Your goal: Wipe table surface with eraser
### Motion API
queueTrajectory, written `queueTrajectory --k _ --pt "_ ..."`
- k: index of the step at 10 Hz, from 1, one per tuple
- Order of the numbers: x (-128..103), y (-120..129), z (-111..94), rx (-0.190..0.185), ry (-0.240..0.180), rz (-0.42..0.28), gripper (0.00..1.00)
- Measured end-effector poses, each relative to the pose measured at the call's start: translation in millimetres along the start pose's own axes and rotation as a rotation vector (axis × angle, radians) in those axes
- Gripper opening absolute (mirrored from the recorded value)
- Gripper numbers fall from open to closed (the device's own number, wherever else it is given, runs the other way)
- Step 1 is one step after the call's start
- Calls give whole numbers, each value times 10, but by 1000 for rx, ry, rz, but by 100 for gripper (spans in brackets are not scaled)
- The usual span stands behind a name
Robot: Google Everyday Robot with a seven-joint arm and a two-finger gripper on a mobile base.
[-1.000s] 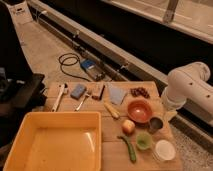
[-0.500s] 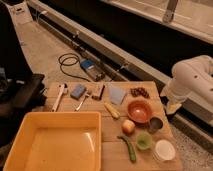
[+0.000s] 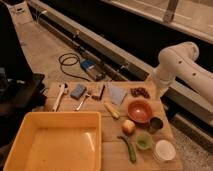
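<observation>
The light wooden table surface (image 3: 112,127) fills the lower middle of the camera view. The eraser (image 3: 98,91), a small brown block, lies near the table's back edge, between a blue-grey pad (image 3: 78,91) and a pale blue cloth (image 3: 117,93). My white arm (image 3: 180,62) arches over the back right corner. My gripper (image 3: 156,86) points down at the arm's lower end, by the table's back right edge, well to the right of the eraser and holding nothing that I can see.
A big yellow tub (image 3: 55,140) takes up the front left. On the right are dark grapes (image 3: 140,92), an orange bowl (image 3: 140,110), a dark cup (image 3: 156,124), an apple (image 3: 128,126), a green cup (image 3: 144,141), a white cup (image 3: 164,150) and a green chili (image 3: 129,148). A white tool (image 3: 59,96) and cutlery (image 3: 84,99) lie at the back left.
My arm has risen a little at the table's back right corner. Nothing on the table has moved.
</observation>
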Motion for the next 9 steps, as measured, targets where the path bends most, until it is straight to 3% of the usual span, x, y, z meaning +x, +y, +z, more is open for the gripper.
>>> queueTrajectory --k 3,5,9 --pt "-5 -3 6 1 1 0 65" --pt "0 -56 41 21 36 -29 65" --pt "-394 -645 309 82 92 -165 65"
